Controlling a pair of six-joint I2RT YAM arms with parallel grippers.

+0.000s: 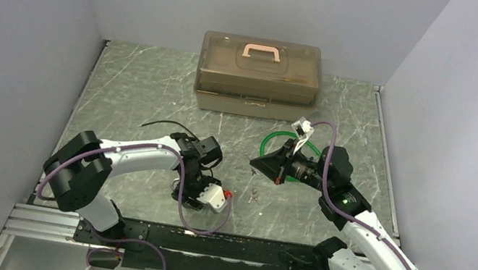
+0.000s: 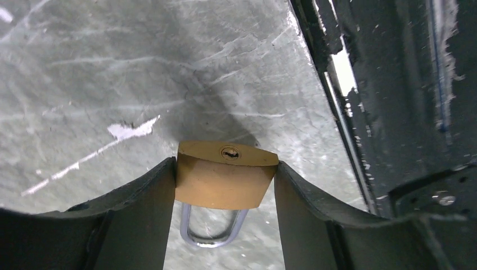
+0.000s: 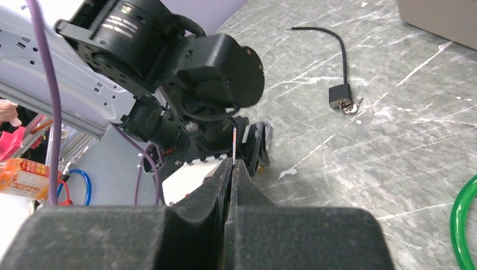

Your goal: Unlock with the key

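Brass padlock gripped in the left fingers, key pinched in the right fingers.

The left fingers (image 2: 140,208) are closed on the two sides of the padlock (image 2: 222,188), low over the near-left part of the worktop (image 2: 112,67), close to the dark rail (image 2: 394,112) at its near edge. The keyhole (image 2: 229,152) faces away from the wrist and the shackle (image 2: 211,233) points back toward it. Whether the padlock rests on the worktop cannot be told. The right fingers (image 3: 216,191) are pressed shut on the key (image 3: 233,143), a thin blade seen edge-on that sticks out of their tips, right of the left arm (image 1: 144,156) and apart from the padlock. A small bunch of loose keys (image 1: 253,196) lies between the two arms. A black cable lock (image 3: 340,95) lies farther off, a green cable loop (image 1: 277,141) by the right arm, and a closed toolbox (image 1: 258,79) at the far side.
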